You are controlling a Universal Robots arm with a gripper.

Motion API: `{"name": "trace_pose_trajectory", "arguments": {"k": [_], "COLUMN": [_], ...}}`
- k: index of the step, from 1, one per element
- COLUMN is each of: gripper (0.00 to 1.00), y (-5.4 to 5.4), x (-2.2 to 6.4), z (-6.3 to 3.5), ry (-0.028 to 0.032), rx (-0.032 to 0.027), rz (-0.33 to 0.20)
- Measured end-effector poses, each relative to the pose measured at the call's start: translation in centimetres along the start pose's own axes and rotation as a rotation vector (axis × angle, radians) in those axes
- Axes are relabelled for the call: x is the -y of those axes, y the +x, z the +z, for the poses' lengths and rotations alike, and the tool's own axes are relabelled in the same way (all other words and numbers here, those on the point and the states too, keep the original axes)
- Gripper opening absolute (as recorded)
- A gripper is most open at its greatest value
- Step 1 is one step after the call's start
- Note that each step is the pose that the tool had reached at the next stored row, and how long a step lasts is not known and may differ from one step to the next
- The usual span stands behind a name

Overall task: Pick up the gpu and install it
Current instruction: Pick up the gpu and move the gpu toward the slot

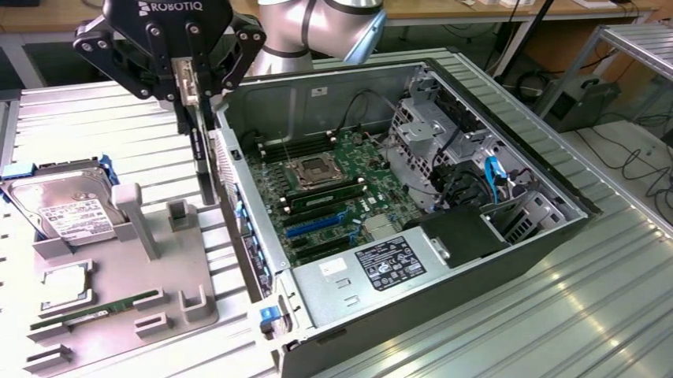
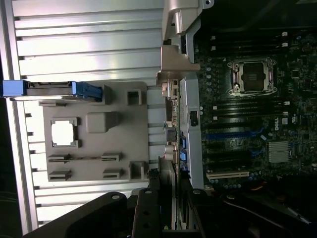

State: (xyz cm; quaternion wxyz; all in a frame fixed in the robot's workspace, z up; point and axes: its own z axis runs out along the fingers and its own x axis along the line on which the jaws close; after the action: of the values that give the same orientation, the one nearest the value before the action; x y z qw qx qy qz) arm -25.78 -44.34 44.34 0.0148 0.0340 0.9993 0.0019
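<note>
Between the black metal fingers of the Robotiq gripper (image 1: 189, 90) (image 2: 171, 198) hangs the gpu (image 1: 197, 157) (image 2: 171, 144), a flat dark rectangular card seen edge-on and standing vertical. The jaws are clamped on its upper edge. At the end of the card farthest from the gripper sits a bent silver sheet-metal bracket (image 2: 176, 59).

Just below and beside the held card runs the rim of the open dark grey steel computer case (image 1: 526, 260), lying on its side. Inside it lies the green circuit motherboard (image 1: 326, 197) (image 2: 257, 124) with a square silver processor socket (image 1: 315, 172) and long black and blue slots.

On the gripper's other side rests a matte grey plastic fixture tray (image 1: 116, 339) (image 2: 94, 144) with blocky upright holders. It carries a silver hard drive with a white label (image 1: 63, 213), a square shiny processor chip (image 1: 65, 283) (image 2: 63, 133) and a slim green memory stick (image 1: 94, 309). Everything stands on a ribbed aluminium table (image 1: 505, 331).
</note>
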Motion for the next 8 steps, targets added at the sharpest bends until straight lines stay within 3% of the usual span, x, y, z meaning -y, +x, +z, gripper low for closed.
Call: {"name": "trace_pose_trajectory", "arguments": {"k": [8], "gripper": [0.26], "y": [-0.32], "x": [-0.02], "z": [0.01], "ry": [0.0007], "rx": [0.0001], "rz": [0.000]}}
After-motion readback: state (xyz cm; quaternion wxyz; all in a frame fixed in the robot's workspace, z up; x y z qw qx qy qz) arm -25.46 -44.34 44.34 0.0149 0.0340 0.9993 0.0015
